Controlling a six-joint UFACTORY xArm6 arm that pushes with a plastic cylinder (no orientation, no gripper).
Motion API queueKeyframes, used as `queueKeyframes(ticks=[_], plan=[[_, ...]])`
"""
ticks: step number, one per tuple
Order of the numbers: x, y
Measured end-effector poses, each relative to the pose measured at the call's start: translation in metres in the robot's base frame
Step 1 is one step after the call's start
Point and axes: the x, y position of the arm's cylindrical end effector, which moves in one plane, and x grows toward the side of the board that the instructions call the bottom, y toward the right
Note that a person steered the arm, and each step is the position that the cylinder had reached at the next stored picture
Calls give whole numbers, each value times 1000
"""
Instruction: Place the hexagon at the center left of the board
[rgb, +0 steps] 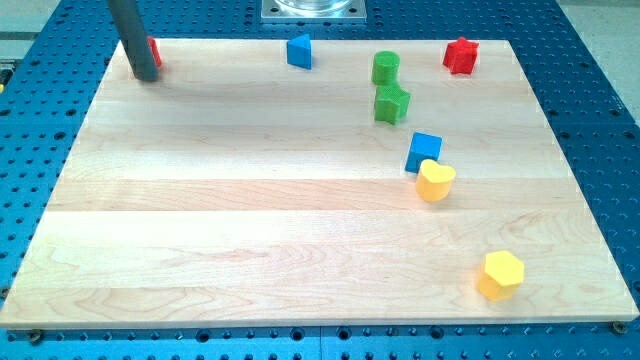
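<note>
The yellow hexagon (500, 274) lies near the view's bottom right of the wooden board (250, 220). My tip (146, 76) rests at the view's top left corner of the board, far from the hexagon. It stands just left of a red block (154, 52), whose shape the rod mostly hides.
A blue block (299, 51) sits at top centre. A green cylinder (386, 67) and a green star-like block (391, 103) lie right of it. A red star-like block (461, 56) is at top right. A blue cube (424, 151) touches a yellow heart (435, 181).
</note>
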Motion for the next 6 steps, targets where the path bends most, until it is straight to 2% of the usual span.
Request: queueKeyframes(ticks=[1, 3, 5, 6], plan=[[-1, 2], [52, 10], [54, 14], [76, 58]])
